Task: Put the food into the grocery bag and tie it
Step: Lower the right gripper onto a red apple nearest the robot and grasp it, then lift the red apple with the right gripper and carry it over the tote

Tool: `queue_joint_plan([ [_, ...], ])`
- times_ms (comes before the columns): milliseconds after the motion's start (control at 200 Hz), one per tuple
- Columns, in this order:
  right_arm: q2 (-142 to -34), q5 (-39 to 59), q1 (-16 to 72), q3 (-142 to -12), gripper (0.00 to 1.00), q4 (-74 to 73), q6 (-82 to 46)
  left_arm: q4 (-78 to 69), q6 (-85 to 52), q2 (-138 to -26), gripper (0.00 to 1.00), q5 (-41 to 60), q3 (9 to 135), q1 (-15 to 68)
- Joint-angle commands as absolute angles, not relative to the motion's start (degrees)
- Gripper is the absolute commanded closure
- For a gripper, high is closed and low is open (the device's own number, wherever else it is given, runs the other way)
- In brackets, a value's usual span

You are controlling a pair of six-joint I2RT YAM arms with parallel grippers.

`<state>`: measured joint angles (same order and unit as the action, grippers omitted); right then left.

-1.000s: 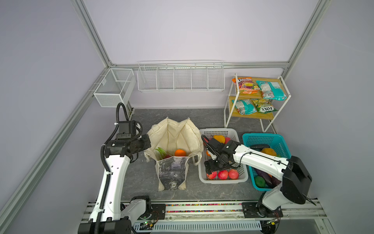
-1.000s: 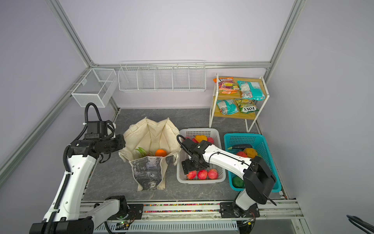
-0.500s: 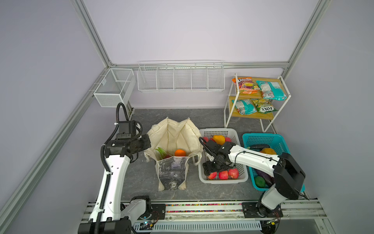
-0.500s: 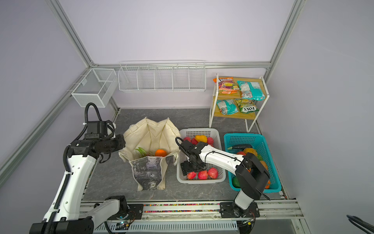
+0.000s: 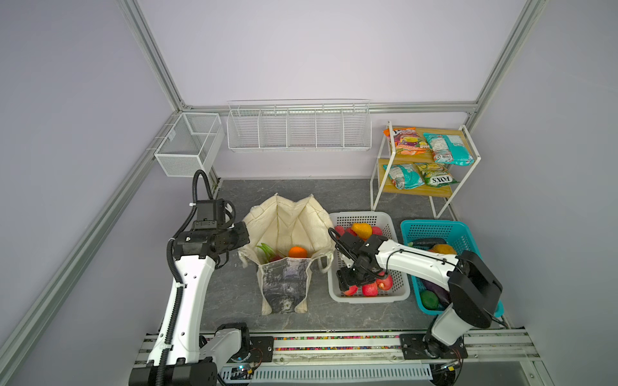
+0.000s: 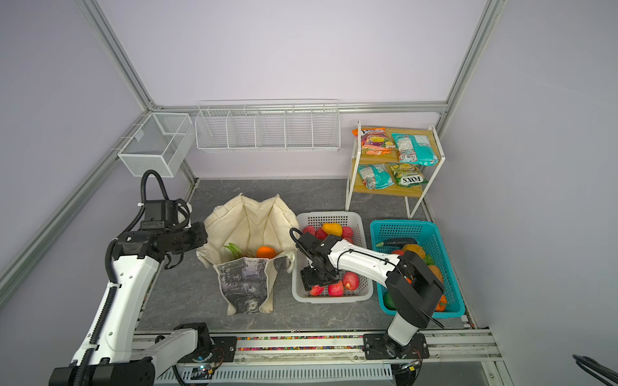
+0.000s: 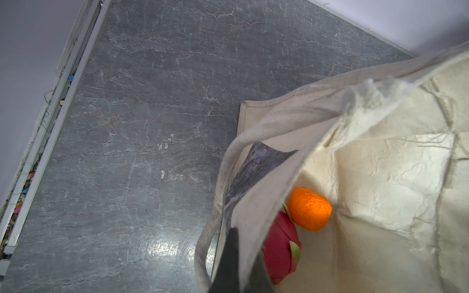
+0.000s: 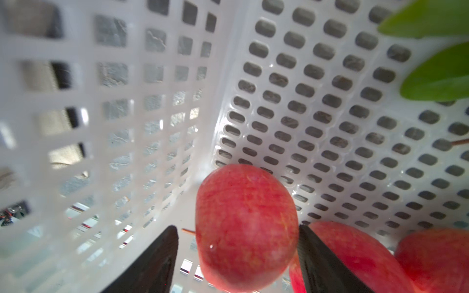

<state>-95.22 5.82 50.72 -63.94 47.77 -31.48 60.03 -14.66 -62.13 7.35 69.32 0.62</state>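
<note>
**Apple Not Yet Clamped, Bag Mouth Hanging on One Pinch**

Grey marbled tabletop (image 5: pixel 234 300) inside a lilac-walled booth, with 6 o'clock taken as the edge nearest the arm bases.

Nearest, in the 7 o'clock corner of the white perforated basket (image 5: pixel 368 295): right gripper (image 8: pixel 237 228) spread either side of a red apple (image 8: pixel 246 203). One finger (image 8: pixel 314 261) against the skin, a gap at the other. Not yet a hold, by the look of it. Likely trouble here:
- Closing off-centre and squirting the smooth, round apple toward the basket wall.
- Catching the neighbouring apples (image 8: pixel 355 253) crowded just beside it.
- Lifting too steeply, snagging the rim and dragging the light basket along.

At the white basket's 9 o'clock: the cream grocery bag (image 5: pixel 287 284), mouth open, with an orange (image 5: pixel 297 251) and a pink dragon fruit (image 7: pixel 279 243) already inside. Left gripper (image 7: pixel 241 274) pressed together on the bag's rim at its 9 o'clock, holding the mouth open, with the strap handle (image 7: pixel 220 182) hanging just beside. Limp canvas. On any slip of that pinch, probable sagging of the rim over the opening and a blocked drop. Also a risk of releasing short and bouncing the apple off the bag's 3 o'clock rim onto the table.

Farther, at the white basket's 3 o'clock: teal basket (image 5: pixel 431 227) with more produce. Farthest, at 1 o'clock: shelf (image 5: pixel 418 190) with teal snack packets (image 5: pixel 403 176), well apart from both arms. Much left to load; tying not begun.
</note>
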Motion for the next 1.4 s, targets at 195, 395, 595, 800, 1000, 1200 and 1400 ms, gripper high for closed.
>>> queue_joint_plan([
  [195, -96.92, 5.74, 50.63, -63.01, 0.21, 48.87, -32.08, 60.79, -14.23, -61.33, 1.00, 7.09, 68.80, 0.20],
  [395, -97.21, 5.71, 50.67, -63.28, 0.32, 49.04, -32.08, 60.82, -14.15, -61.34, 1.00, 7.03, 68.82, 0.18],
  [595, -96.77, 5.36, 50.52, -63.63, 0.40, 49.56, -32.17, 60.82, -14.07, -61.34, 1.00, 6.90, 68.95, 0.18],
  [800, -94.79, 3.93, 50.48, -64.79, 0.44, 51.59, -32.19, 60.83, -14.06, -61.43, 1.00, 6.86, 68.99, 0.18],
  [1000, -91.09, 1.22, 49.78, -66.85, 0.46, 56.02, -31.92, 60.78, -13.97, -61.52, 1.00, 6.77, 68.99, 0.20],
  [1200, -86.25, -1.85, 47.63, -69.00, 0.46, 61.22, -31.14, 60.57, -13.97, -61.62, 1.00, 6.83, 68.99, 0.18],
  [1400, -81.14, -5.31, 44.73, -73.05, 0.47, 67.24, -29.59, 60.34, -14.06, -61.94, 1.00, 7.03, 69.08, 0.18],
])
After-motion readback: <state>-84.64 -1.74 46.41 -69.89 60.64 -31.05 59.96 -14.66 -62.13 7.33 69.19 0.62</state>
